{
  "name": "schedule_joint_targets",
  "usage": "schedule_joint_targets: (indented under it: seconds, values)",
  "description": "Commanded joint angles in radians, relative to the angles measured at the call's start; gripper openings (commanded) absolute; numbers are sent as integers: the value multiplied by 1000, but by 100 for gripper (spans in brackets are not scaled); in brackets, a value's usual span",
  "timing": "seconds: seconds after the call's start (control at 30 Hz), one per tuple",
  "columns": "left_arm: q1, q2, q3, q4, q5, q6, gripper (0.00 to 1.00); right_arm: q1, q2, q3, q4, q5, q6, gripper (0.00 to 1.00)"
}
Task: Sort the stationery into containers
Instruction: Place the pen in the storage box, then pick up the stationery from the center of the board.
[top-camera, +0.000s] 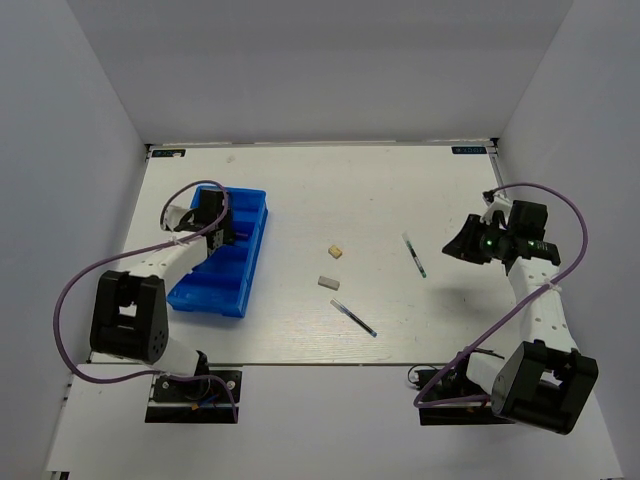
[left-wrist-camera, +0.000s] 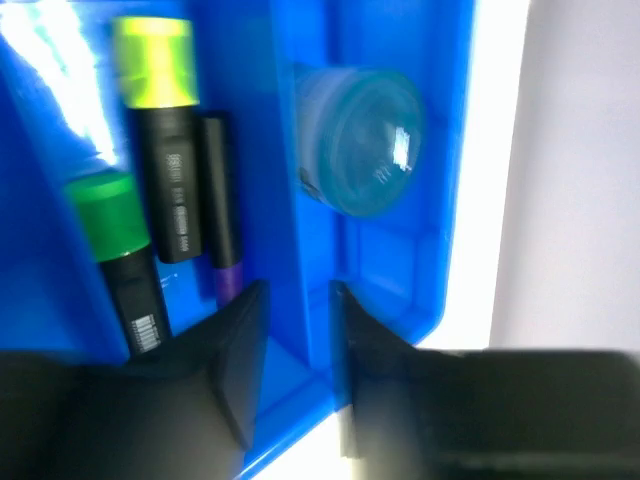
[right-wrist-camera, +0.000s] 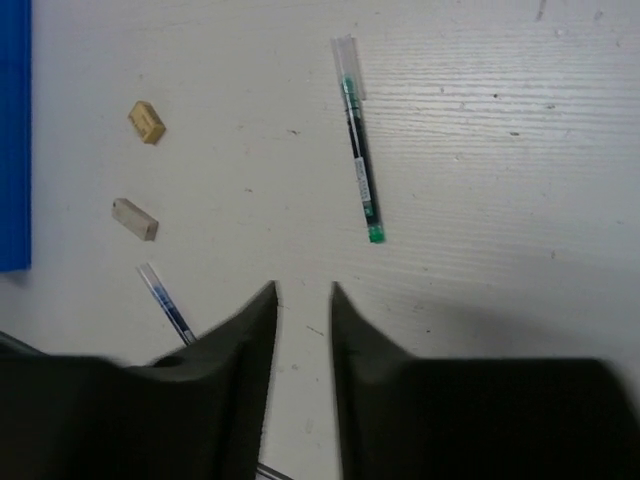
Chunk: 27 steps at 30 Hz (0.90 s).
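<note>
Blue tray (top-camera: 225, 282) on table (top-camera: 400, 200), left side; teal jar (left-wrist-camera: 360, 140) in one compartment, yellow, green and purple highlighters (left-wrist-camera: 165, 140) in the next. Above it, left claw (left-wrist-camera: 298, 290) slightly spread, empty. Over bare table, right claw (right-wrist-camera: 303, 290) likewise parted, empty, near green pen (right-wrist-camera: 358, 160), blue pen (right-wrist-camera: 168, 305) and erasers (right-wrist-camera: 147, 121).

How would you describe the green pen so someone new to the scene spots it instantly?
Start at the blue tray on the left and go right across the white tabletop, past the beige eraser. The green pen is the loose item farthest right, nearest the right hand. Unlike the blue pen by the front edge, it has a green tip and a clear cap.
</note>
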<state>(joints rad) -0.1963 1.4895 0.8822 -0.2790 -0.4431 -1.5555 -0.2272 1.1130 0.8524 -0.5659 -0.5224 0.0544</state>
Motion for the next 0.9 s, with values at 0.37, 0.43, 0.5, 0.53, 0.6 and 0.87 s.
schedule_joint_targets:
  seconds: [0.37, 0.43, 0.5, 0.53, 0.6, 0.87]
  values:
    - [-208, -57, 389, -414, 752, 1091, 51, 380, 381, 244, -71, -53, -340, 49]
    - [-317, -90, 359, -506, 632, 1219, 65, 489, 427, 280, -49, 17, -340, 53]
    - [-357, -215, 220, -484, 595, 1247, 77, 563, 502, 326, -6, 88, -309, 60]
    - [-362, -256, 101, -448, 600, 1258, 77, 609, 543, 367, 12, 129, -297, 60]
    - [-365, -414, 34, -410, 609, 1262, 84, 669, 635, 404, 30, 186, -269, 67]
    - [-359, -845, -215, -384, 566, 1298, 87, 838, 881, 649, 34, 381, -251, 67]
